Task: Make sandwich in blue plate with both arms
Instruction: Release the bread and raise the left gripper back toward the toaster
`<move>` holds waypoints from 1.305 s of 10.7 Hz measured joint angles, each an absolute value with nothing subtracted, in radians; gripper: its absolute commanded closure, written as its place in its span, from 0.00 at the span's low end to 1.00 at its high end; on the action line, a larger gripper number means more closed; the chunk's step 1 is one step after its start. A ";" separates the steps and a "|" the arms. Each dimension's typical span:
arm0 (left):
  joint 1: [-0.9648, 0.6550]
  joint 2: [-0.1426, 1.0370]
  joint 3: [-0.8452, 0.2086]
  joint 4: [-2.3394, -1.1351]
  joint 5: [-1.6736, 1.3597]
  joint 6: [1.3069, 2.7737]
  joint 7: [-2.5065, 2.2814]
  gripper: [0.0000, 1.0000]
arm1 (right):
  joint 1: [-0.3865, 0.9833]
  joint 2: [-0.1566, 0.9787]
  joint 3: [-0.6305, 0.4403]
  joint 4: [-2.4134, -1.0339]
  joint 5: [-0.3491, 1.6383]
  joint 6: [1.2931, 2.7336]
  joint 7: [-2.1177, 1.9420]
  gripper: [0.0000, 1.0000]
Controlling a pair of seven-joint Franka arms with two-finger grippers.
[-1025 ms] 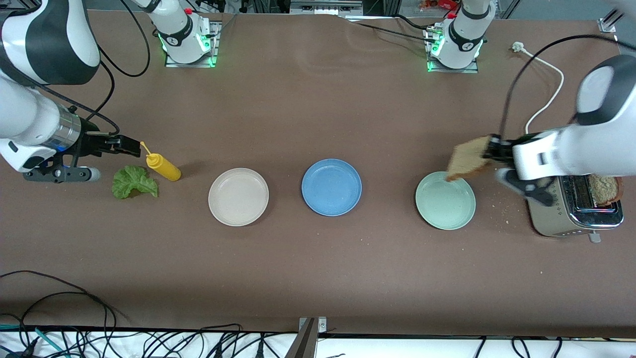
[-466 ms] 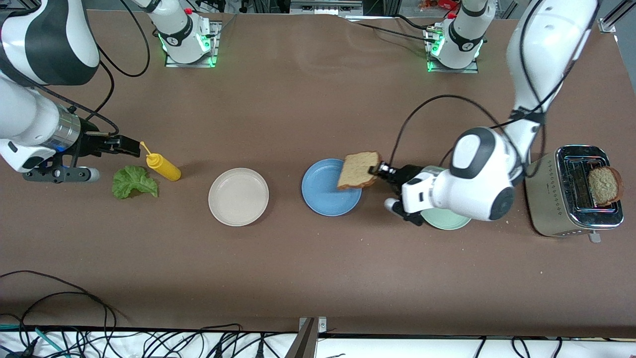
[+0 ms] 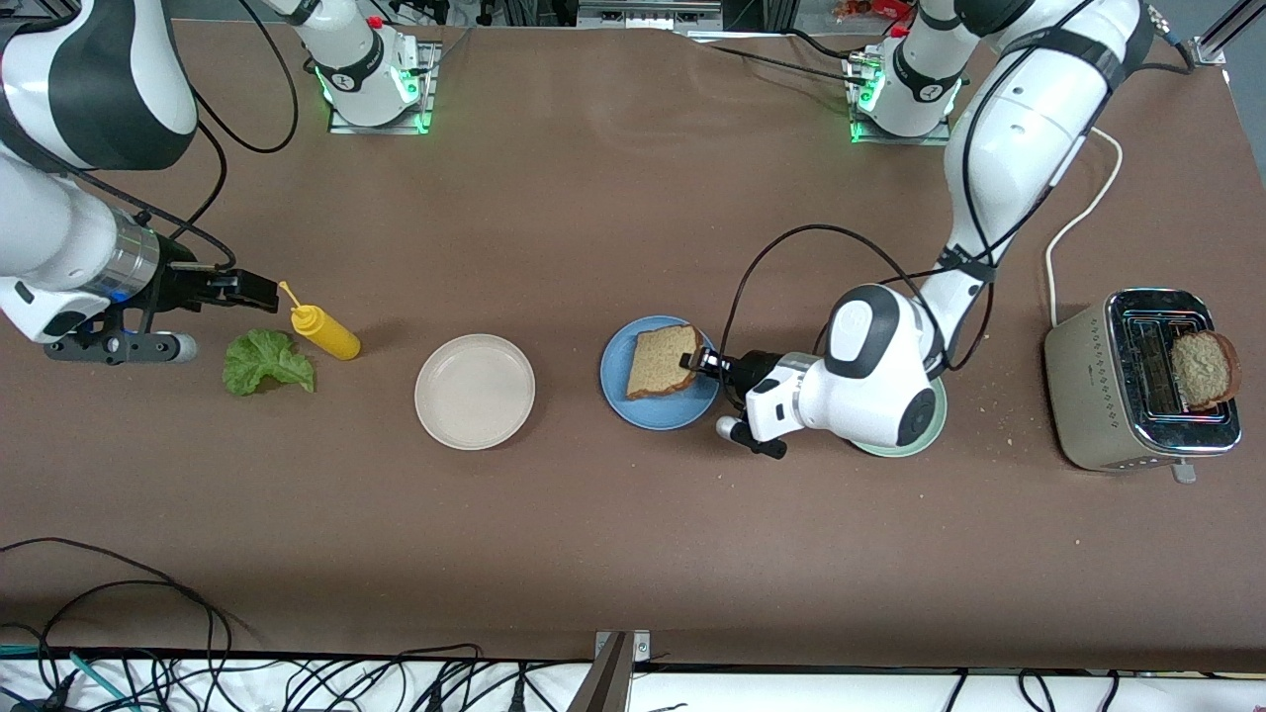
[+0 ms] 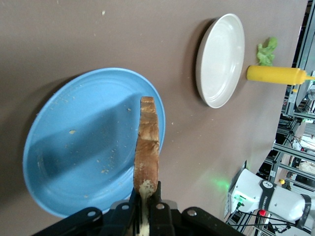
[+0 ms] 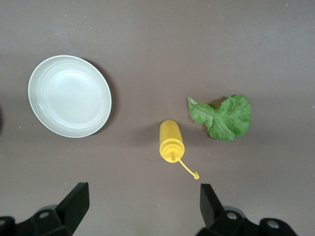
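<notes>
Right now my left gripper [image 3: 704, 362] is clenched on the bread slice [image 3: 663, 362], held over the blue plate [image 3: 633, 405] at its 3 o'clock rim, while my right gripper [image 3: 259, 290] waits released over the counter [image 3: 593, 534] near the lettuce leaf [image 3: 265, 362].

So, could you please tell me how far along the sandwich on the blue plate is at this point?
Early stage. Done: nothing is released on the blue plate yet. In hand: the left tool, shut on the first bread slice, holds it over that plate. Left: let it go, add the lettuce leaf lying beside the mustard bottle, then the second slice sticking out of the toaster. The right tool waits open above the lettuce.
</notes>
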State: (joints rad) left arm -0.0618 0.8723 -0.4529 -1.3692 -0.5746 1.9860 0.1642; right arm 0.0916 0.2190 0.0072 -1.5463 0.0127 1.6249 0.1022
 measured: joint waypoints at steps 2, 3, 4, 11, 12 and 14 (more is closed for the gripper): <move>-0.082 0.899 -0.452 -1.384 -0.575 2.023 0.169 0.00 | 0.091 0.220 0.007 -1.546 0.013 1.625 0.102 0.00; -0.081 0.901 -0.448 -1.387 -0.575 2.027 0.182 0.00 | 0.091 0.220 0.007 -1.546 0.013 1.625 0.102 0.00; -0.080 0.902 -0.436 -1.388 -0.574 2.028 0.210 0.00 | 0.091 0.220 0.007 -1.546 0.013 1.625 0.102 0.00; -0.020 0.860 -0.405 -1.374 -0.407 2.025 0.274 0.00 | 0.076 0.224 0.001 -1.547 0.008 1.624 0.081 0.00; -0.013 0.830 -0.405 -1.369 -0.366 2.006 0.262 0.00 | 0.066 0.235 -0.004 -1.548 -0.007 1.624 0.057 0.00; 0.016 0.747 -0.404 -1.361 -0.230 1.949 0.201 0.00 | 0.029 0.273 -0.013 -1.549 -0.039 1.635 -0.017 0.00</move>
State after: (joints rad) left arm 0.0156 0.7468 -0.4043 -1.3613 -0.2299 1.9487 0.2007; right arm 0.0290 0.2734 -0.0135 -1.5490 -0.0385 1.6355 -0.0168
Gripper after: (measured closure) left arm 0.000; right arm 0.000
